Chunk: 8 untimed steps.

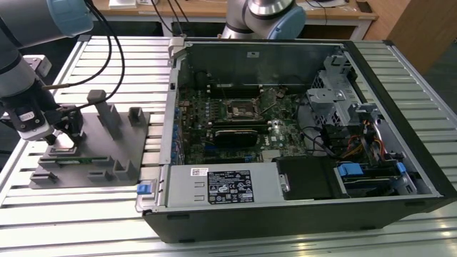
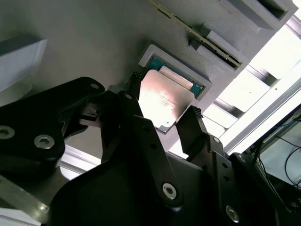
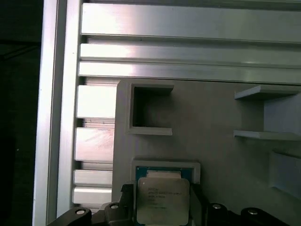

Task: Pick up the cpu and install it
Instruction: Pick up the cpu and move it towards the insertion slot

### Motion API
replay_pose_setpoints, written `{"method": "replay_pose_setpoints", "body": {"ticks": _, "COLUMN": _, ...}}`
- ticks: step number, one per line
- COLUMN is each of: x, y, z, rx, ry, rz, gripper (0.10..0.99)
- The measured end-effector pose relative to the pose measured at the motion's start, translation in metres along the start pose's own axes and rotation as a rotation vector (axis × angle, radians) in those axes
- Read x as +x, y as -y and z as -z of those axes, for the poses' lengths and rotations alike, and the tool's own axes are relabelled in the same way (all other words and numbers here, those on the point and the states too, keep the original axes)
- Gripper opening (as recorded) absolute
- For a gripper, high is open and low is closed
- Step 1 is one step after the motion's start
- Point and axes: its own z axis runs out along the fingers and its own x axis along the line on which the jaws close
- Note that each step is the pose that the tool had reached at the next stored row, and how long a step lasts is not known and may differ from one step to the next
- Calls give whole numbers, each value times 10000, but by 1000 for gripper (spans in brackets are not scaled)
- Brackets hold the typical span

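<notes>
Over the grey fixture [image 1: 71, 182], at the exterior view's left, your arm [image 1: 21, 80] hangs low, and the jaws pinch the cpu [image 2: 164, 101] by two opposite edges. It sits in the fixture's shallow pocket [image 2: 178, 61], and its own teal board peeks out beyond its metal lid. In the first wrist view the cpu [image 3: 162, 200] sits square inside the pocket's rim [image 3: 164, 165].

The hold is on thin edges only, so I judge slipping the main risk: a jerk on the way up could tip the chip and drop it slantwise onto that rim. A low corner could also catch the rim if you move sideways too near the fixture, and its upright blocks [image 1: 107, 115] stand close to the jaws.

To the exterior view's right of the fixture lies the open case [image 1: 300, 214] with its socket [image 1: 239, 110]; a chip carried skewed would likely meet it crooked and harm the contacts
</notes>
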Motion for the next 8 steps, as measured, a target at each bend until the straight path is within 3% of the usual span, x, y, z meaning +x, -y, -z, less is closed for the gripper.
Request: {"method": "replay_pose_setpoints", "body": {"ticks": 8, "x": 0, "y": -4, "z": 0, "rx": 11, "ry": -1, "rz": 0, "gripper": 588}}
